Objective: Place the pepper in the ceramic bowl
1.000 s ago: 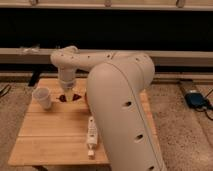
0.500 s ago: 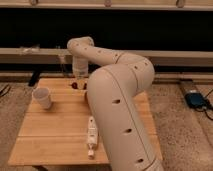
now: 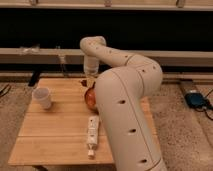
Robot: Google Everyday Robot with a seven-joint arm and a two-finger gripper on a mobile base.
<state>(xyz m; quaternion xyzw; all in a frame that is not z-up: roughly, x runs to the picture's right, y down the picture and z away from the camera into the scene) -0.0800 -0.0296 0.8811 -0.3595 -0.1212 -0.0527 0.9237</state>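
The ceramic bowl (image 3: 89,98) is orange-brown and glossy. It sits mid-table, and its right part is hidden behind my white arm. My gripper (image 3: 90,76) hangs just above the bowl's far rim, near the table's back edge. A small dark red bit, seemingly the pepper (image 3: 84,82), shows right under the gripper, beside the bowl's far left rim. I cannot tell if it is held or lies on the table.
A small white cup (image 3: 42,97) stands on the left of the wooden table (image 3: 55,130). A white elongated object (image 3: 92,133) lies near the front edge. My bulky arm (image 3: 130,115) covers the table's right side. A blue item (image 3: 195,100) lies on the floor at the right.
The gripper has swung to the right and farther back, from beside the white cup to above the bowl's far rim. The cup and the white object have not moved.
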